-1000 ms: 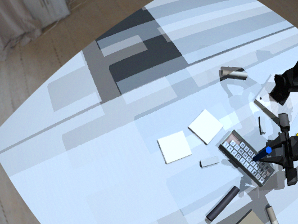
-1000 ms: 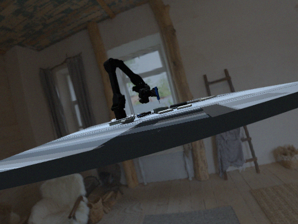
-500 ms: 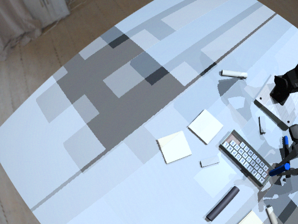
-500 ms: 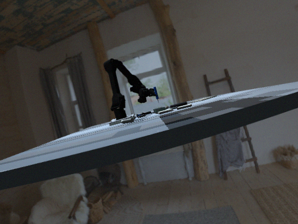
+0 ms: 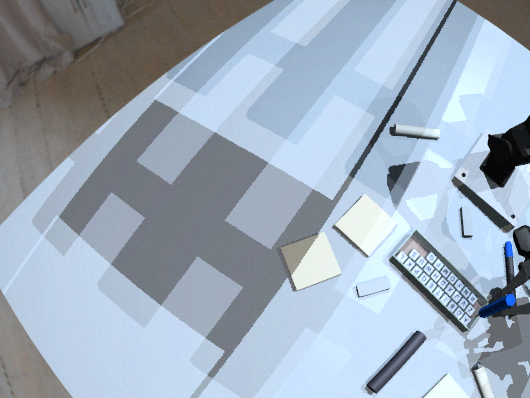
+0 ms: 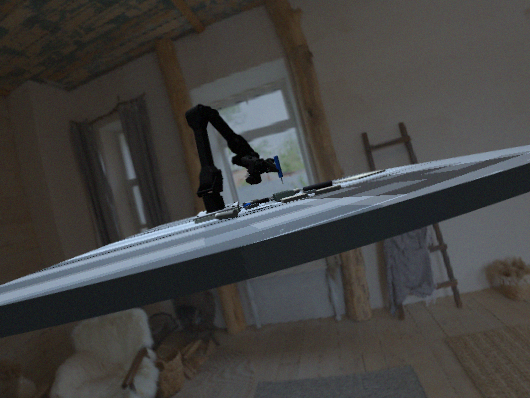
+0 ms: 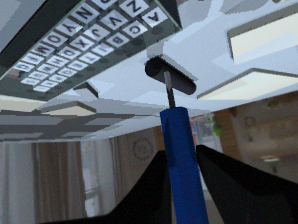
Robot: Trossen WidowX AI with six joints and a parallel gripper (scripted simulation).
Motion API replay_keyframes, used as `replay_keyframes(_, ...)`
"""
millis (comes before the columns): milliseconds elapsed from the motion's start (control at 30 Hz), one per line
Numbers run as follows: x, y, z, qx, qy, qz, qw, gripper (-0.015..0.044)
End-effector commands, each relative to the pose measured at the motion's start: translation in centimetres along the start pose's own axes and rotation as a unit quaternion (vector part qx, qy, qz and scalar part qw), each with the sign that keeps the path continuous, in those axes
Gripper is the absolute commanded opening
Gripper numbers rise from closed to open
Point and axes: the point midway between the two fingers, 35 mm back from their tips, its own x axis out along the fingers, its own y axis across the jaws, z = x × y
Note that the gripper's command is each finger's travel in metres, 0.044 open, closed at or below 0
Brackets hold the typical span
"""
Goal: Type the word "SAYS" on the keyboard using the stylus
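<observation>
My gripper [image 5: 501,303] [image 6: 274,167] [image 7: 180,154] is shut on the blue stylus [image 5: 492,307] [image 6: 278,164] [image 7: 179,137], whose thin dark tip points away from the fingers. The keyboard [image 5: 440,286] [image 6: 286,194] [image 7: 75,55] lies on the desk with white letter keys. In the exterior view the tip hangs above the desk, touching nothing. The tip is near the keyboard end that has the A key [image 5: 466,319] [image 7: 154,16]; in the wrist view it appears to the side of that key. The S key [image 5: 414,254] is near the opposite end.
A dark cylinder [image 5: 397,362] [image 6: 317,186] [image 7: 175,77] lies beyond the keyboard. A blue-and-black pen [image 5: 509,260] lies near the arm. Two cream pads [image 5: 366,225] [image 5: 311,261], a pale block [image 5: 372,287] and a white cylinder [image 5: 416,132] lie around the keyboard.
</observation>
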Motion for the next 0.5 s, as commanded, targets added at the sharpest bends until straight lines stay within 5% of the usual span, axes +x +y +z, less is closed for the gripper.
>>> replay_keyframes(0,0.3,0.2,0.5,-0.005,-0.001,0.002,1.000,0.0000)
replay_keyframes(467,1.2,0.3,2.3,-0.006,-0.001,0.002,1.000,0.0000)
